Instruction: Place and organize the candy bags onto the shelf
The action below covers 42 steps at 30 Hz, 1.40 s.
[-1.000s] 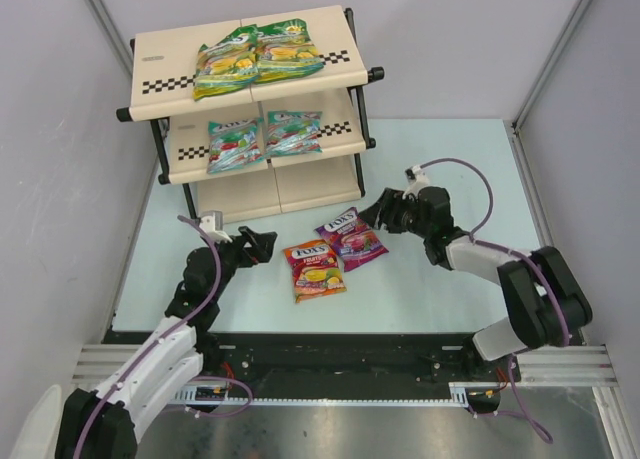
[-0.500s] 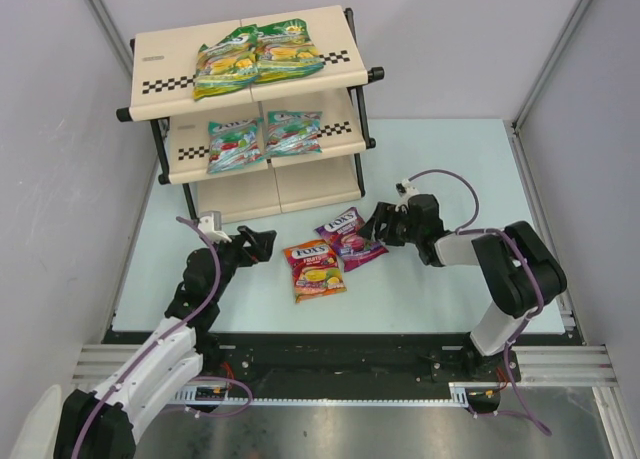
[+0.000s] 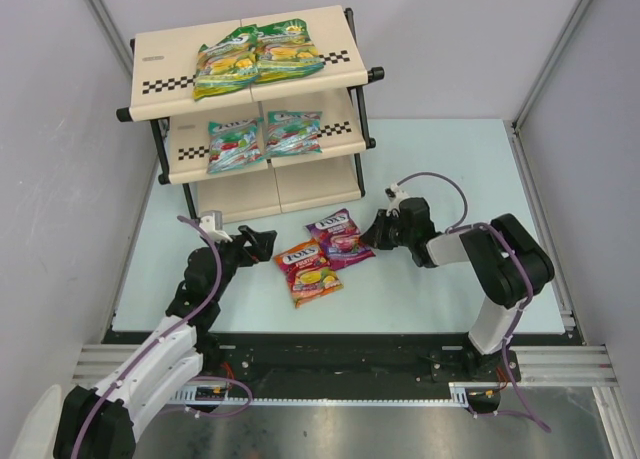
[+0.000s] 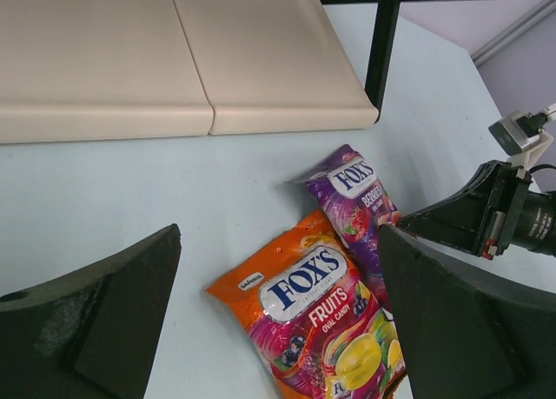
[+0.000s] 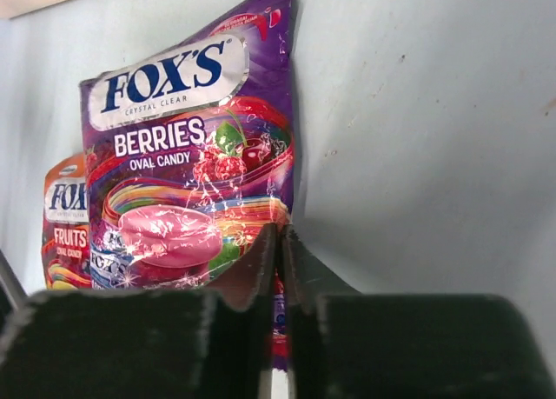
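- Purple bag [image 3: 341,238] is being pinched at its right edge by the right gripper's [image 3: 372,235] almost closed jaws, probably for lifting to the shelf [image 3: 160,71].
- It is being supported flat by the counter [image 3: 440,164], against the orange bag [image 3: 308,270], long axis slanted, logo end pointing shelfward.
- Left gripper's [image 3: 266,242] jaws are being held wide apart, empty, nearby.

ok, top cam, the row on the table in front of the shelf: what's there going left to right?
left gripper, open → red-orange bag → purple-pink bag → right gripper, pinched on the purple-pink bag's edge.
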Each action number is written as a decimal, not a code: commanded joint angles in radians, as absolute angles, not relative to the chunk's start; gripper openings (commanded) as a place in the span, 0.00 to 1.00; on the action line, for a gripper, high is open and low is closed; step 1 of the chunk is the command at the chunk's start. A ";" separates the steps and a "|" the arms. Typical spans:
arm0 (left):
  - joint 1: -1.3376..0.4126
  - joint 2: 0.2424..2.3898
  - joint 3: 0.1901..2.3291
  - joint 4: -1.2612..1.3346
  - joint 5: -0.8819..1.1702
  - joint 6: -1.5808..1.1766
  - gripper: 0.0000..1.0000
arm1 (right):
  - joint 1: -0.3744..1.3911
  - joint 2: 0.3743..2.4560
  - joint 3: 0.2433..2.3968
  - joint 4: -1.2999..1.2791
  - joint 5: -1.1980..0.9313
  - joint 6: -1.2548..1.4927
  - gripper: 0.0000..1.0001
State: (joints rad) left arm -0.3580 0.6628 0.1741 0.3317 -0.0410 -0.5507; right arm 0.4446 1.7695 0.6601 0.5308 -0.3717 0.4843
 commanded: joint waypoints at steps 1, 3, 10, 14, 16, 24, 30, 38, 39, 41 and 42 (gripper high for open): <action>-0.364 0.658 0.178 0.373 -0.037 -0.558 1.00 | 0.459 1.775 0.635 0.469 -0.400 0.486 0.00; -0.364 0.654 0.178 0.368 -0.037 -0.560 1.00 | 0.462 1.746 0.621 0.482 -0.410 0.489 0.00; -0.364 0.638 0.157 0.365 -0.055 -0.586 1.00 | 0.500 1.507 0.589 0.500 -0.405 0.434 0.00; -0.364 0.644 0.146 0.383 -0.055 -0.600 1.00 | 0.534 1.369 0.591 0.534 -0.367 0.397 0.00; -0.362 0.643 0.144 0.383 -0.055 -0.600 0.99 | 0.543 1.339 0.595 0.564 -0.370 0.388 0.00; -0.362 0.608 0.126 0.371 -0.078 -0.612 0.99 | 0.568 1.396 0.686 0.679 -0.431 0.379 0.00; -0.364 0.557 0.103 0.356 -0.113 -0.621 0.99 | 0.594 1.522 0.785 0.807 -0.488 0.443 0.00; -0.364 0.543 0.089 0.353 -0.124 -0.621 0.99 | 0.632 1.756 0.975 0.932 -0.491 0.506 0.00; -0.362 0.542 0.087 0.351 -0.127 -0.621 0.99 | 0.626 1.781 0.985 0.954 -0.491 0.538 0.00; -0.364 0.532 0.083 0.353 -0.135 -0.620 0.99 | 0.618 1.857 1.008 1.020 -0.489 0.567 0.00; -0.364 0.529 0.078 0.353 -0.138 -0.618 0.99 | 0.615 1.880 1.037 1.035 -0.486 0.598 0.00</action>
State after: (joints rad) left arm -0.3580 0.5503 0.0914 0.3298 -0.1120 -0.6037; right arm 0.6315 1.7813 0.9550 0.8433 -0.4873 0.5045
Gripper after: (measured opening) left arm 0.989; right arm 0.009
